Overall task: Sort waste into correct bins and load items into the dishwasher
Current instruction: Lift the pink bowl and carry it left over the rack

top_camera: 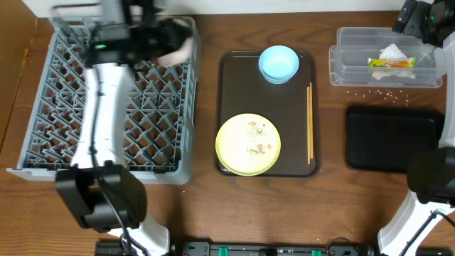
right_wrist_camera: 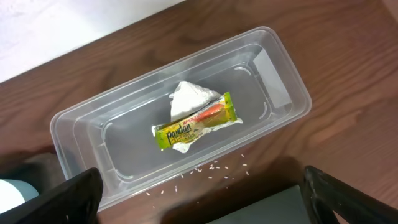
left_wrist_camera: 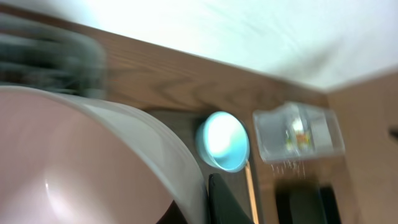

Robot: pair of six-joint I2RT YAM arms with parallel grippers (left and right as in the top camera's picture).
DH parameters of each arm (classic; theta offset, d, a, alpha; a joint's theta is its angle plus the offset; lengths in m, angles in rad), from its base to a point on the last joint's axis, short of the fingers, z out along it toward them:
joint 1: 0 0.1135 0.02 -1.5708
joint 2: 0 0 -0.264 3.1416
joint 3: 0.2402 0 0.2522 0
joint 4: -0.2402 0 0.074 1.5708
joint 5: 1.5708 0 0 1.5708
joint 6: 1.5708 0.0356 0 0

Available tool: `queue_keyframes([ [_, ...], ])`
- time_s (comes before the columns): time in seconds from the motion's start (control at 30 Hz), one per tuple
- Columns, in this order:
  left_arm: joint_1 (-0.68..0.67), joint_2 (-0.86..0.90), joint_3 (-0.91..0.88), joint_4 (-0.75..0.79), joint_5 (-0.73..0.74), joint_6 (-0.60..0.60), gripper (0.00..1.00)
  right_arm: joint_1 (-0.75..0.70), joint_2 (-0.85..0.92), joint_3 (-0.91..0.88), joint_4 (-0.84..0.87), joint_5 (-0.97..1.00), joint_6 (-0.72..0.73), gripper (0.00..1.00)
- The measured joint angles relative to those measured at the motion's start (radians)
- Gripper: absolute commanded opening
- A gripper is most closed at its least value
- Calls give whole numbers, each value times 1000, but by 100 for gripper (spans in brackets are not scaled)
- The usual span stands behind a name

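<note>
Loading is the step in hand: at the upper left of the overhead frame the left gripper (top_camera: 168, 39) is clamped on the one white bowl (top_camera: 182, 48) above the far right corner of the one grey dish rack (top_camera: 43, 107); next it likely needs lowering between pegs before release; the right gripper (right_wrist_camera: 200, 198) hangs wide open over the one clear tub (right_wrist_camera: 81, 124), upper right, holding one napkin (right_wrist_camera: 189, 96) and one wrapper (right_wrist_camera: 193, 127), crumbs (right_wrist_camera: 211, 168) scattered just beside it; one black tray (top_camera: 391, 139) lies below; the brown tray (top_camera: 234, 85) bears one blue bowl (top_camera: 278, 62), one yellow plate (top_camera: 247, 144) and seemingly one pair of chopsticks (top_camera: 310, 128); no cup shows.
</note>
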Motion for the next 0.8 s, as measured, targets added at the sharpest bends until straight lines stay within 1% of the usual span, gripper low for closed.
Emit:
queue_keyframes([
  [0.13,189,14,0,-5,140,-37,8,0,0,0,0,0,0,99],
  [0.17,219,16,0,-8,159,-45,7,0,0,0,0,0,0,99],
  [0.27,332,19,0,-32,229,-71,8,0,0,0,0,0,0,99],
  [0.33,431,19,-7,-63,300,-89,8,0,0,0,0,0,0,99],
  [0.53,523,19,-100,-69,415,-95,7,0,0,0,0,0,0,99],
  [0.63,564,24,-137,-71,442,-95,8,0,0,0,0,0,0,99],
  [0.8,599,30,-146,-51,459,-95,7,0,0,0,0,0,0,99],
])
